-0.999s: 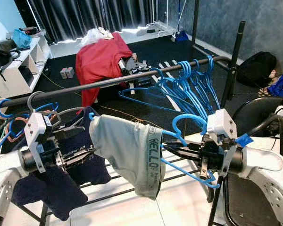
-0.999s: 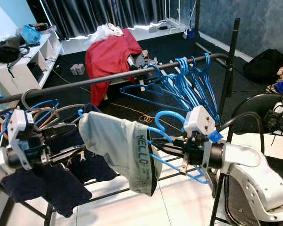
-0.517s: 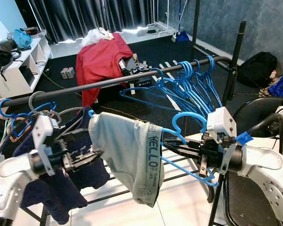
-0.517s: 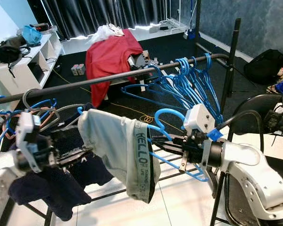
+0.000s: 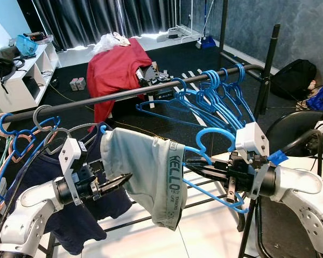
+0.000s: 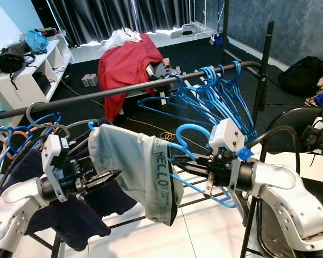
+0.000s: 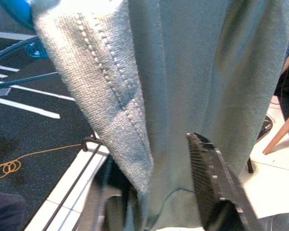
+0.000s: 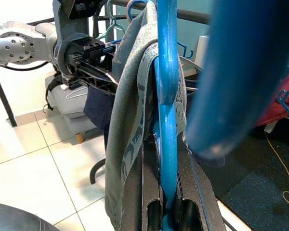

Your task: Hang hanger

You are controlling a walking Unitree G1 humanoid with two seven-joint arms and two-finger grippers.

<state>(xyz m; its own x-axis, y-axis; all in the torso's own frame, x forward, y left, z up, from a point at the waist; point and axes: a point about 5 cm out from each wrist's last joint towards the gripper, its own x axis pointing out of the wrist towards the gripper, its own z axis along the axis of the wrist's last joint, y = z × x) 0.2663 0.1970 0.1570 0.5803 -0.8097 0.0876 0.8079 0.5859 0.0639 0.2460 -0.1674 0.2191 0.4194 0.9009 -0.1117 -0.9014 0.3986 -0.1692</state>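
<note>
R hand (image 5: 196, 167) grips blue hanger (image 5: 215, 141); L hand (image 5: 120, 181) open beside its grey garment (image 5: 145, 172).

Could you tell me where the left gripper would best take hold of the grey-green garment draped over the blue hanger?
Probably its free hanging edge nearest the left gripper, approached from the robot's left. The grey-green garment hangs loose there, away from the right gripper clamping the blue hanger.
</note>
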